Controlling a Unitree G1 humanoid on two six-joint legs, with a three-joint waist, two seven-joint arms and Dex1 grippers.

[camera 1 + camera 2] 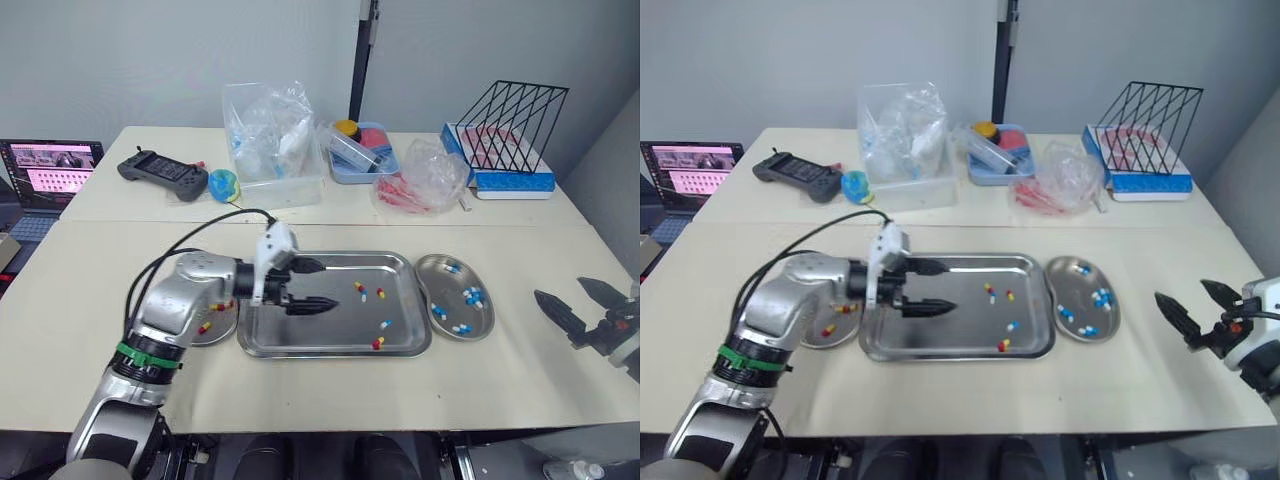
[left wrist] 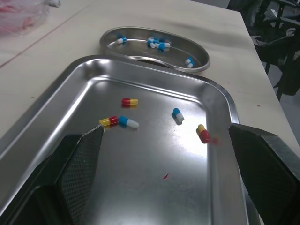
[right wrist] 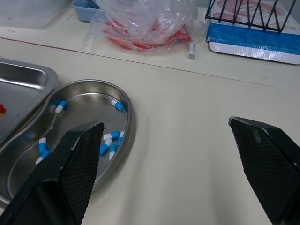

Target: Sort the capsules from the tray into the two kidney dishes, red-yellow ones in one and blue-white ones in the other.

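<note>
A steel tray (image 1: 320,335) lies mid-table with a few loose capsules: a red-yellow capsule (image 2: 130,101), a red-yellow one (image 2: 108,122) touching a blue-white one (image 2: 128,122), another blue-white capsule (image 2: 178,115), and a red-yellow capsule (image 2: 203,133). My left gripper (image 1: 328,285) hovers open over the tray's left half, holding nothing. The right kidney dish (image 1: 432,272) holds several blue-white capsules (image 3: 111,137). The left kidney dish (image 1: 222,335), partly behind my left arm, holds red-yellow capsules (image 1: 205,327). My right gripper (image 1: 575,300) is open and empty, to the right of the right dish.
Along the table's back stand a clear plastic box of bags (image 1: 272,145), a blue tub (image 1: 360,150), a crumpled bag with red contents (image 1: 425,178) and a black wire rack (image 1: 515,125). A game controller (image 1: 163,173) and a laptop (image 1: 45,175) sit far left.
</note>
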